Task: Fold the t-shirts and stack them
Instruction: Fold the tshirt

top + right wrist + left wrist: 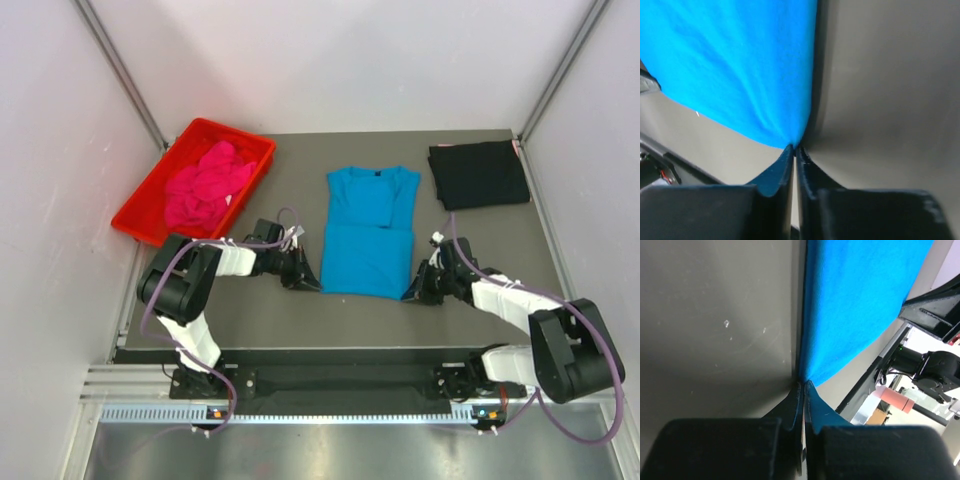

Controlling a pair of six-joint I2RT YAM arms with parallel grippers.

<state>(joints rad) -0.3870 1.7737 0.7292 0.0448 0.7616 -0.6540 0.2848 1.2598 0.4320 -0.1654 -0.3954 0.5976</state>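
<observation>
Your left tool [802, 386] was clenched on the near left corner of the blue shirt [368, 250], and your right tool [794, 148] pinched its near right corner. It lay flat mid-tabletop [260, 310], sleeves folded in. Far right sat the folded black shirt [478, 175]; the pink shirt [208, 185] lay crumpled in the tray [240, 135].

The spread shirt [368, 235] lies on the table [300, 325] ahead of my grippers, my left gripper [312, 283] at its near left corner, my right gripper [413, 293] at its near right corner. Farther ahead of the right one lies the folded shirt [478, 173]. Ahead-left of the left one stands the tray [140, 228], the crumpled shirt [207, 188] inside.
</observation>
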